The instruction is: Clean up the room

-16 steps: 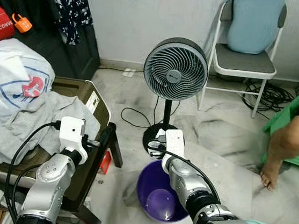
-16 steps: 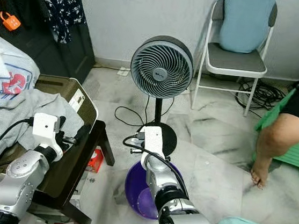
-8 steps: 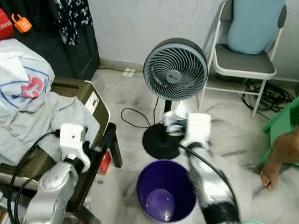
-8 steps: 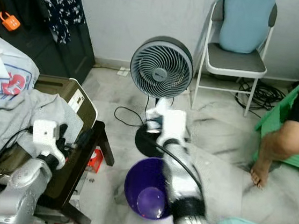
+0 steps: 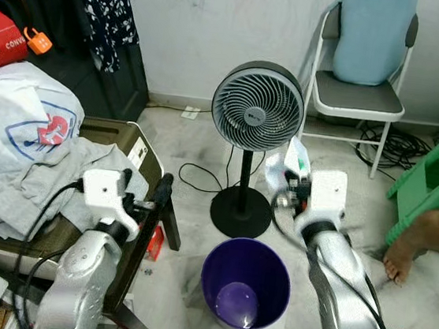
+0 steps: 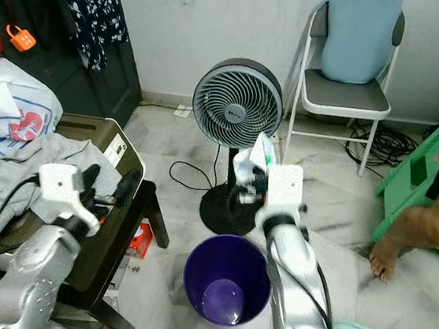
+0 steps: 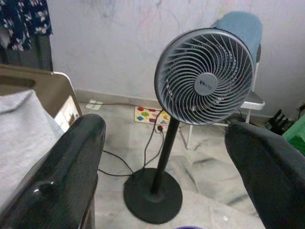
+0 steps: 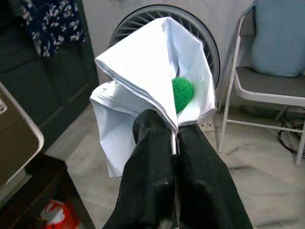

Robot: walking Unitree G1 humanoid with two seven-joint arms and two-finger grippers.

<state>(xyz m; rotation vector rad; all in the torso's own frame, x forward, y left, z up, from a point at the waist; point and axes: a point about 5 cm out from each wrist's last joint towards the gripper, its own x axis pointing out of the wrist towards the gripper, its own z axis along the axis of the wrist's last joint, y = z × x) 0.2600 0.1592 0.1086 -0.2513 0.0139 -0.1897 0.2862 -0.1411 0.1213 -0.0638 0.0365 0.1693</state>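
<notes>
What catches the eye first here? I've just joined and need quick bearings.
The right claw pinches a crumpled white paper with something green inside, held up near the standing fan. A purple bin sits on the floor just below, and grey clothes are heaped on the left.

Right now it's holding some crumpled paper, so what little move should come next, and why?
Probably swing the right gripper back over the purple bin before letting go: its fingers pinch the white paper, which hangs beside the fan, not above the bin's opening.
</notes>
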